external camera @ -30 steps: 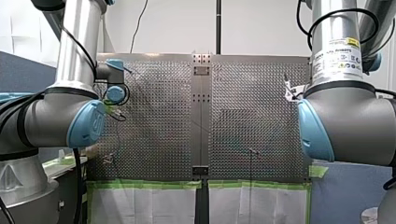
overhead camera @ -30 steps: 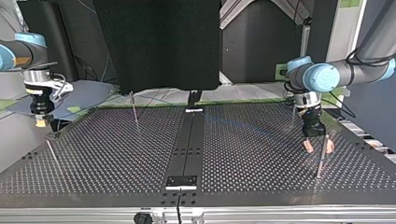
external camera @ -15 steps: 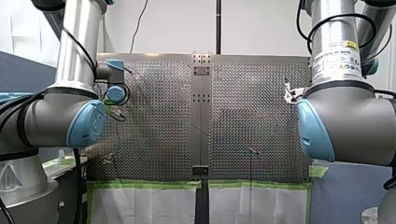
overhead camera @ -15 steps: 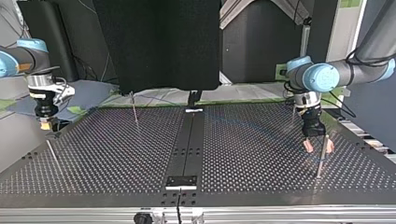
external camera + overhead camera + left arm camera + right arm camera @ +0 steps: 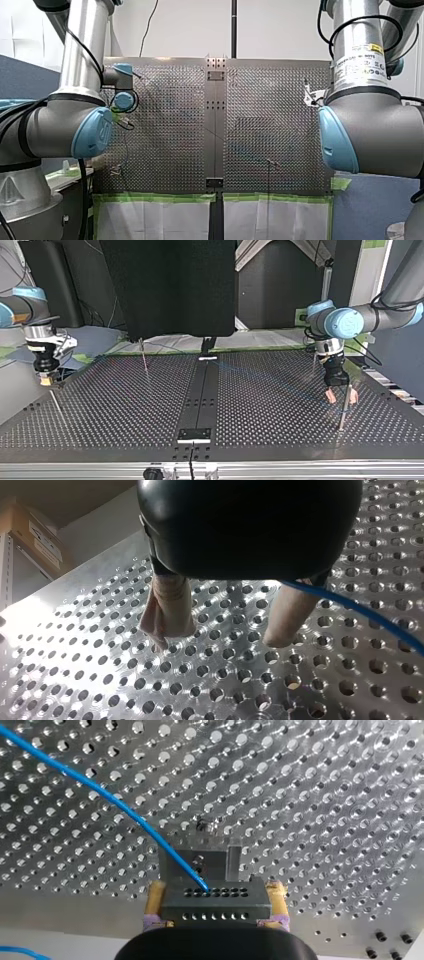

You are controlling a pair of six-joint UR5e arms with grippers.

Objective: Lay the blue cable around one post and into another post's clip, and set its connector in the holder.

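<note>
"Where the dark centre strip (image 5: 199, 400) split the table (image 5: 270, 405), what did the surface look like?"

"It was bright metal, drilled all over with rows of small holes. In the front view, green tape (image 5: 155, 198) edged it at the strip's near end, with pale sheets (image 5: 150, 220) below. A white wall (image 5: 190, 27) stood beyond the strip's far end. In the view facing the arms, a big black panel (image 5: 170, 285) rose behind the strip."

"And the blue cable (image 5: 100, 795)?"

"It ran thin and faint across the table and over the strip, from one gripper's side to the other. My right gripper (image 5: 216, 896), well off the strip toward the top view's left, was clamped on the grey connector (image 5: 215, 912). Its fingers pressed both ends, and the cable entered the connector's holed face."

"The left?"

"My left gripper (image 5: 222, 640) hung well off the strip toward the top view's right, just beside a thin upright post (image 5: 343, 410). Its beige fingers (image 5: 170, 605) were spread wide over the holes, with nothing between their tips. The cable passed close by one finger, but I couldn't tell whether it touched."
</note>
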